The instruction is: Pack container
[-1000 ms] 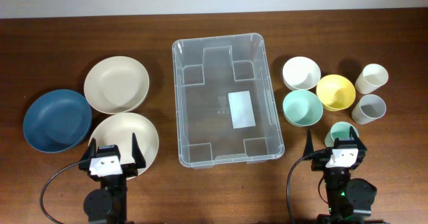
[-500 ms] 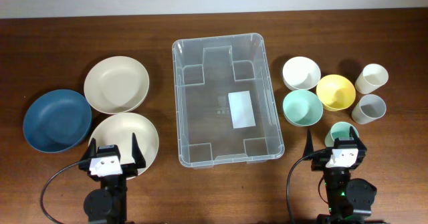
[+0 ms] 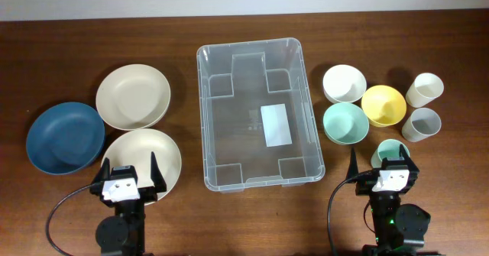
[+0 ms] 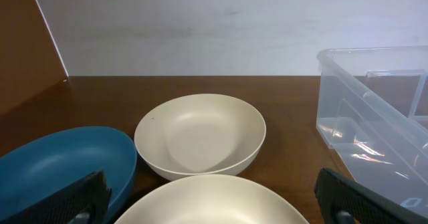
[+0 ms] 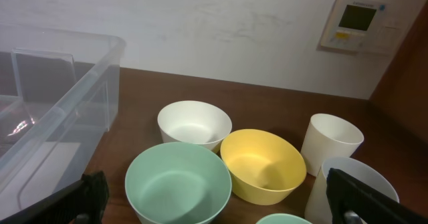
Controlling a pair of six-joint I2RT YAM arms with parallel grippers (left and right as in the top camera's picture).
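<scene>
Left pincer (image 3: 130, 170) stands wide open over the near edge of the near cream plate (image 3: 145, 150), holding nothing; its two fingers show at the bottom corners of the left wrist view, far apart. The right pincer (image 3: 382, 166) is likewise spread wide and holds nothing, just beside a small green cup (image 3: 388, 149).

The container (image 3: 237, 137) sits in the middle of the brown wooden desk (image 3: 76, 42), between the two pincers, with its long sides running away from them. It is a large rectangular bin of clear plastic, so the wood shows through its base. Its rim is rounded, moulded ridges step in at each corner, and a white label (image 3: 276, 124) lies on the base, a little right of the middle.

Left of it are the far cream plate (image 3: 133, 95) and a blue plate (image 3: 65, 137). Right of it stand a white bowl (image 3: 344, 83), a yellow bowl (image 3: 383, 105), a green bowl (image 3: 345, 123), a white cup (image 3: 424, 89) and a grey cup (image 3: 421, 124).
</scene>
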